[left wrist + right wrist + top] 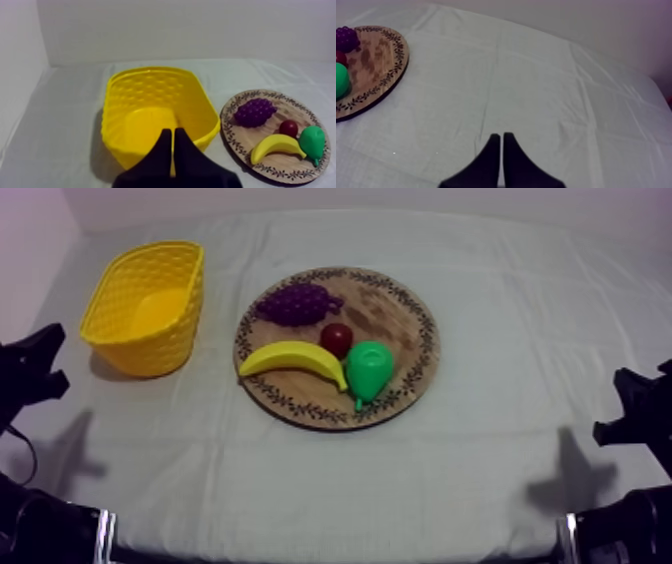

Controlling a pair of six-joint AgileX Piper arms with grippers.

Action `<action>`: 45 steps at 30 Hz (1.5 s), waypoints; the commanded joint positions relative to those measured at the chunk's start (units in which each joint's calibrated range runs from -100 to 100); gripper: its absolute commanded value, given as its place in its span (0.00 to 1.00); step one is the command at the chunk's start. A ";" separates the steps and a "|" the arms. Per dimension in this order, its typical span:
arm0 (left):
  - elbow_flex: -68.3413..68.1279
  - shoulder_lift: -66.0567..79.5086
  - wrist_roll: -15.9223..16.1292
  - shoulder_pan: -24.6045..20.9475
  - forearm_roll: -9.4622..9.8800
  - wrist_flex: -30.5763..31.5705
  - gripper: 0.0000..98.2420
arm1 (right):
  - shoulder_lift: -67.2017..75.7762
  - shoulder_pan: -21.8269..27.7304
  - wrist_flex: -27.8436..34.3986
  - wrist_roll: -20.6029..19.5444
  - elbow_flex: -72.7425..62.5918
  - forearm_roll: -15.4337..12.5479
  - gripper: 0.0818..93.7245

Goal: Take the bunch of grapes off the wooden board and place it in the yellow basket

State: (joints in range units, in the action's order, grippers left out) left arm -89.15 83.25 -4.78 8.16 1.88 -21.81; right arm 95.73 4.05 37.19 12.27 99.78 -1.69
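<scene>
Top view, grapes (296, 303) on board (400, 313), perhaps touching small red fruit (337, 339), basket (150, 350) apart

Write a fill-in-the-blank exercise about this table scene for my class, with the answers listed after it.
1. The bunch of grapes lies on the round wooden ____.
2. Beside the banana lies a green ____.
3. The left hand, its fingers ____ on nothing, faces the yellow basket.

Missing words: board; pear; shut.
</scene>
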 commanded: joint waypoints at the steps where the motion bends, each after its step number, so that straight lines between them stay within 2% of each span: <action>1: 2.74 -5.24 -0.06 0.31 0.05 1.65 0.00 | 0.02 0.01 -0.01 0.01 -0.01 0.01 0.00; 10: 12.78 -16.40 0.56 1.50 0.05 3.71 0.00 | 0.02 0.01 -0.01 0.01 -0.01 0.01 0.00; 26: 29.96 -33.38 1.88 7.70 0.05 2.95 0.00 | 0.02 0.01 -0.01 0.01 -0.01 0.01 0.00; 32: 37.68 -38.92 3.21 9.98 0.05 -2.50 0.00 | 0.02 0.01 -0.01 0.01 -0.01 0.01 0.00; 38: 47.57 -45.89 5.15 11.70 0.08 -10.47 0.00 | 0.02 0.01 -0.01 0.01 -0.01 0.01 0.00; 41: 54.49 -50.03 6.28 12.62 0.53 -17.34 0.00 | 0.02 0.01 -0.01 0.01 -0.01 0.01 0.00; 45: 65.97 -56.33 8.10 13.85 0.81 -29.64 0.00 | 0.02 0.01 -0.01 0.01 -0.01 0.01 0.00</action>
State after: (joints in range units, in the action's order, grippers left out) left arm -31.68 30.24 2.65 21.72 2.67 -43.37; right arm 95.73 4.05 37.19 12.27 99.78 -1.69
